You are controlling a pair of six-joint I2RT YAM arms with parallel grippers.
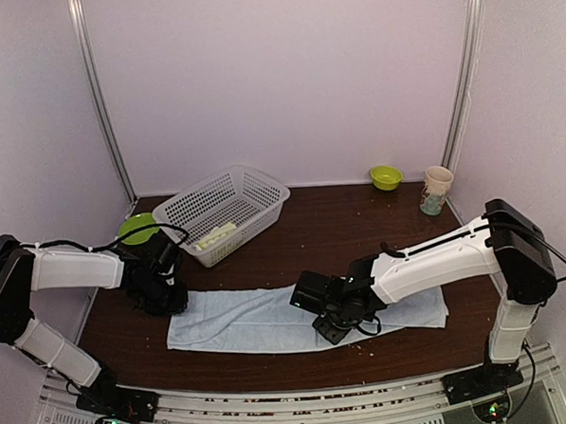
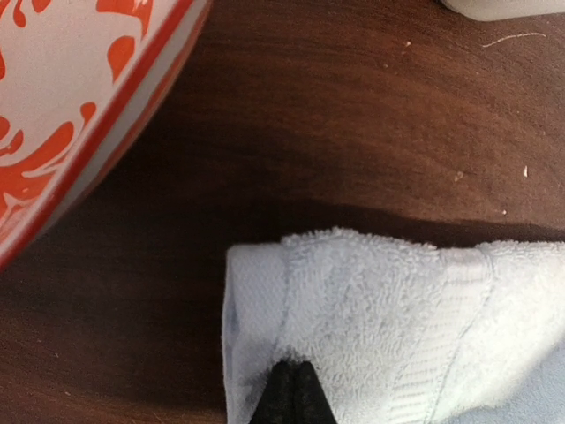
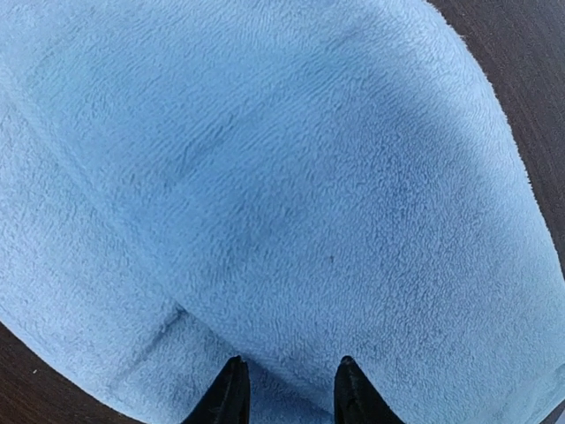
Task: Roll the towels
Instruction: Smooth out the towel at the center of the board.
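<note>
Desk [image 1: 341, 233], dark wood. Blue towel [image 1: 260, 320] lies spread lengthwise along the near side, not yet rolled, with shallow creases in its left half. Lemon-print towel [image 1: 216, 236] sits in the white mesh basket [image 1: 263, 189], well apart from both arms.

Left gripper [image 1: 162, 292] is at the blue towel's left end. The jaws are clenched, tips down on a folded-over corner. The wrist view is too tight to say whether any cloth is caught between them. A red-and-white patterned dish [image 2: 62, 106] sits near that corner, not touching it.

Right gripper [image 1: 332, 323] is low over the towel's middle. The jaws are parted, tips at the pile, cloth showing between them.

Step in hand, as I judge it: flattening and setting up before the first turn.

To do it well:
- Draw the creases out toward the right end while the left corner is pinned.
- Start the roll from one short end.
- Make the first turn tight and square to the long edges, or the roll will cone.
- Keep the rolling path wide of the dish.
</note>
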